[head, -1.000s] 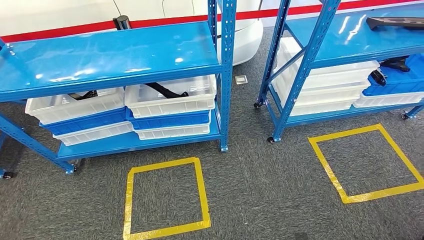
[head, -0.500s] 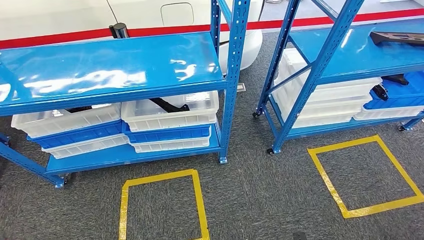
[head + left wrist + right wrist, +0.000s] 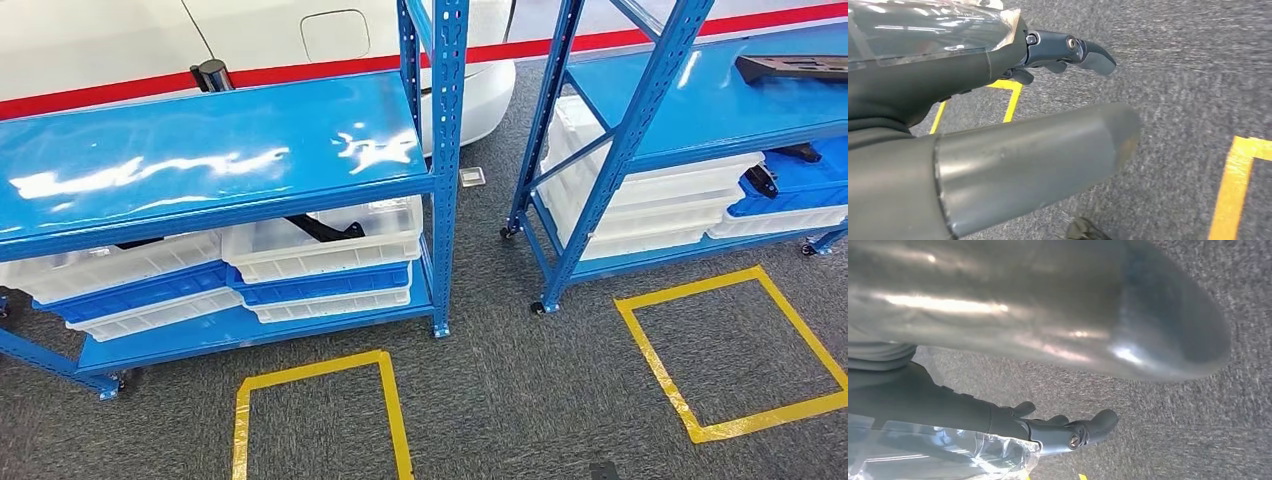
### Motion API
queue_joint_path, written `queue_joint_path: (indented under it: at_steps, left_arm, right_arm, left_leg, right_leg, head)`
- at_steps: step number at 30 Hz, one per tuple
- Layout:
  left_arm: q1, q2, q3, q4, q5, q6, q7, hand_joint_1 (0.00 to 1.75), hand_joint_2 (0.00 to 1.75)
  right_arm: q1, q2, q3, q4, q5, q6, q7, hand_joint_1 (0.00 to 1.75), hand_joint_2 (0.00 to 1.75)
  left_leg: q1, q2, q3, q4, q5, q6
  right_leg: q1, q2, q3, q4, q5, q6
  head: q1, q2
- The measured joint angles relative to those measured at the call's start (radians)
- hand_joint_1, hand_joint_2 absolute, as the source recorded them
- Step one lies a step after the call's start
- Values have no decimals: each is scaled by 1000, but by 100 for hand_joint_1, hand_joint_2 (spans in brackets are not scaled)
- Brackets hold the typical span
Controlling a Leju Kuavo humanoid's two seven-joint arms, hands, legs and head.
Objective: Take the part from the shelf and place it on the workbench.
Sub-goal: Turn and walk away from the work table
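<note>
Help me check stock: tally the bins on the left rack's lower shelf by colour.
White bins: 4
Blue bins: 2
Total: 6

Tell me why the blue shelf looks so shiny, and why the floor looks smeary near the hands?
In the head view, white glare from lights above streaks the glossy blue shelf, while the carpet there looks sharp. In the left wrist view the carpet is streaked with blur past the left hand. In the right wrist view the rounded grey part close to the lens is big, soft and shiny.
</note>
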Motion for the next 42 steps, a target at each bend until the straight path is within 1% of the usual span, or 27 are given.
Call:
queue_joint_path:
  at_steps: [1,2,3,4,7,10,14,18,20,22,24,25,26,27,28,29,30,31,32,33,35,36,37,39,40,41,42]
  left_arm:
    - [-1,0,0,0,1,0,0,0,0]
    - [-1,0,0,0,2,1,-1,0,0]
    - [-1,-1,0,0,4,3,-1,0,0]
    - [0,-2,0,1,5,6,-1,0,0]
    - [2,-5,4,1,9,12,-6,0,0]
    - [-1,-7,6,2,8,12,-11,0,0]
    - [-1,-8,8,4,2,12,-14,0,0]
    - [-2,-7,8,5,-4,13,-14,0,0]
    - [-2,-7,8,5,-3,15,-14,0,0]
    - [-2,-7,8,5,-3,18,-14,0,0]
    - [-2,-7,9,5,-3,21,-15,0,0]
    - [-2,-7,9,6,-3,21,-15,0,0]
    - [-2,-7,9,6,-3,21,-15,0,0]
    - [-2,-7,9,7,-3,21,-15,0,0]
    - [-2,-7,9,7,-3,21,-16,0,0]
    - [-2,-7,9,7,-3,21,-16,0,0]
    - [-2,-8,9,7,-4,21,-16,0,0]
    - [-3,-8,9,7,-4,21,-16,0,0]
    - [-3,-8,9,7,-5,21,-16,0,0]
    - [-2,-8,9,7,-5,20,-16,0,0]
    - [-2,-7,10,8,-5,20,-16,0,0]
    - [-2,-6,10,8,-5,20,-16,0,0]
    - [-2,-6,10,8,-6,20,-17,0,0]
    - [-4,-6,9,8,-6,20,-17,0,0]
    - [-4,-6,9,9,-6,20,-17,0,0]
    - [-3,-6,9,9,-6,20,-17,0,0]
    - [-2,-6,10,9,-6,20,-17,0,0]
  right_arm:
    - [0,0,0,0,0,0,-7,0,0]
    - [-1,0,-1,0,-2,-2,-19,0,0]
    - [-2,-1,-3,0,-6,-3,-34,0,0]
    - [-2,-2,-6,0,-9,-5,-51,0,0]
    - [-4,-9,-15,0,-16,-9,-93,0,0]
    - [-7,-16,-23,-1,-16,-10,-108,0,0]
    - [-10,-27,-28,-2,6,-13,-134,0,0]
    - [-11,-34,-28,-2,23,-14,-149,0,0]
    - [-12,-35,-28,-2,22,-14,-158,0,0]
    - [-12,-35,-28,-2,23,-14,-163,0,0]
    - [-12,-38,-28,-2,25,-14,-167,0,0]
    - [-11,-41,-28,-2,26,-14,-168,0,0]
    - [-10,-43,-28,-1,26,-14,-169,0,0]
    - [-10,-44,-28,-1,26,-14,-170,0,0]
    - [-10,-45,-28,-1,27,-14,-171,0,0]
    - [-10,-46,-28,-1,27,-14,-172,0,0]
    - [-10,-47,-28,-1,27,-14,-173,0,0]
    - [-10,-48,-27,-1,27,-15,-173,0,0]
    - [-11,-49,-27,0,27,-15,-173,0,0]
    - [-11,-49,-27,0,27,-16,-173,0,0]
    - [-12,-48,-28,0,27,-16,-174,0,0]
    - [-11,-47,-28,0,27,-16,-174,0,0]
    - [-11,-46,-28,0,27,-16,-174,0,0]
    - [-8,-46,-28,0,27,-17,-174,0,0]
    - [-6,-47,-28,0,27,-17,-174,0,0]
    - [-6,-47,-28,0,27,-17,-174,0,0]
    - [-6,-47,-28,0,27,-17,-174,0,0]
  left_leg:
    - [-2,1,21,-60,26,3]
    - [-5,1,37,-102,33,9]
    - [-8,0,44,-122,33,15]
    - [-10,-1,44,-124,32,17]
    - [-12,-2,50,-130,62,15]
    - [-19,-4,53,-129,57,25]
    - [-22,-4,57,-128,52,34]
    - [-31,-5,57,-125,45,52]
    - [-30,-5,64,-134,49,63]
    - [-25,-7,76,-148,57,75]
    - [-23,-12,81,-152,60,80]
    - [-24,-17,80,-152,60,81]
    - [-25,-23,80,-152,59,81]
    - [-25,-31,81,-152,59,80]
    - [-25,-41,83,-151,58,78]
    - [-24,-51,86,-150,57,75]
    - [-25,-61,87,-149,55,71]
    - [-26,-70,88,-147,53,65]
    - [-27,-77,87,-146,52,59]
    - [-27,-84,85,-146,52,53]
    - [-24,-91,81,-145,52,41]
    - [-23,-78,76,-134,44,35]
    - [-22,-58,62,-103,25,28]
    - [-16,-16,2,16,-38,14]
    - [-11,-8,-35,85,-66,9]
    - [-7,-4,-62,134,-79,4]
    - [-3,-1,-74,148,-72,1]
  right_leg:
    - [1,1,6,0,-4,3]
    - [3,1,8,0,-7,8]
    - [5,1,8,-1,-10,14]
    - [9,1,7,2,-15,15]
    - [13,-1,9,3,-24,8]
    - [13,-2,17,-7,-23,13]
    - [12,-2,26,-19,-22,16]
    - [4,-2,30,-28,-18,48]
    - [1,-3,34,-26,-21,57]
    - [0,-3,18,20,-46,56]
    - [2,-3,-46,147,-101,44]
    - [2,-2,-81,212,-123,42]
    - [3,-2,-108,258,-134,43]
    - [3,-2,-113,260,-125,49]
    - [2,-1,-97,219,-101,57]
    - [0,9,-65,147,-67,65]
    - [-1,24,-33,78,-38,69]
    - [-1,36,-9,24,-18,66]
    - [1,45,5,-5,-8,59]
    - [4,45,9,-10,-6,49]
    - [3,28,14,-14,-2,34]
    - [1,20,15,-16,0,27]
    - [-3,11,16,-18,0,19]
    - [-4,-11,18,-19,-3,7]
    - [-3,-23,19,-19,-4,5]
    - [-3,-34,19,-19,-5,4]
    - [-3,-45,20,-18,-7,4]
  head:
    - [0,0]
    - [0,0]
    - [0,0]
    - [0,0]
    - [1,0]
    - [1,0]
    - [1,0]
    - [1,0]
    - [1,0]
    - [1,0]
    - [2,0]
    - [2,0]
    - [2,0]
    - [2,0]
    - [2,0]
    - [2,0]
    - [2,0]
    - [2,0]
    - [2,0]
    - [1,0]
    - [1,0]
    - [0,0]
    - [-1,0]
    - [-4,0]
    - [-4,0]
    - [-4,0]
    - [-4,0]
